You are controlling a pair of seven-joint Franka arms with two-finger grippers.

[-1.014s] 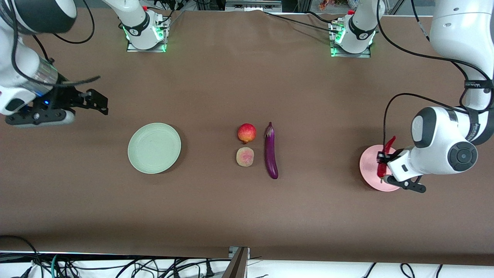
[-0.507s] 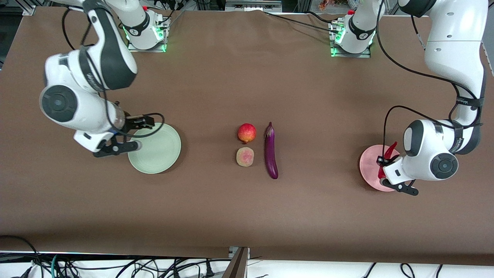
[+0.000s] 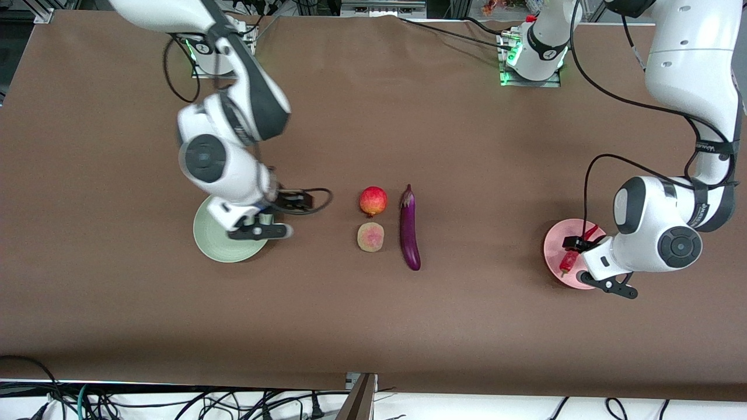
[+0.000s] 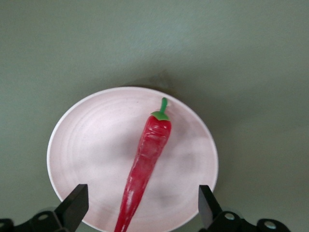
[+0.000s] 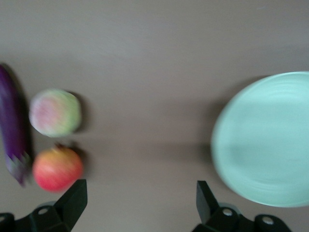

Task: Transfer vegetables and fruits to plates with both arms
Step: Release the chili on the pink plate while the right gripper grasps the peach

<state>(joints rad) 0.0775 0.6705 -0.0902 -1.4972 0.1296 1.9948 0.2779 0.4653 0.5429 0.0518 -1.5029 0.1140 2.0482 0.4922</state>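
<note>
Left wrist view: chili pepper (image 4: pixel 146 162) lies flat on the pink plate (image 4: pixel 91 145), between the two spread fingers (image 4: pixel 75 205) of the left gripper (image 4: pixel 140 208), touching neither; green stem points away from the fingers. Front view: left gripper (image 3: pixel 575 259) hovers over the pink plate (image 3: pixel 554 251) at the left arm's end of the worktop (image 3: pixel 373 326).

Right gripper (image 3: pixel 283 217) is over bare worktop between the green plate (image 3: pixel 213 245) and the fruit, fingers (image 5: pixel 72 198) apart, holding nothing. Green plate is empty, partly under the right arm's wrist.

Mid-worktop: pomegranate (image 3: pixel 373 200), with the pinkish-tan fruit (image 3: pixel 370 237) just beside it, nearer the front camera. Eggplant (image 3: pixel 409 235) lies alongside both, toward the left arm's end, cap pointing toward the bases.

Worktop is a brown cloth; wide bare cloth surrounds the produce and reaches every edge. Cables hang below the near edge.
</note>
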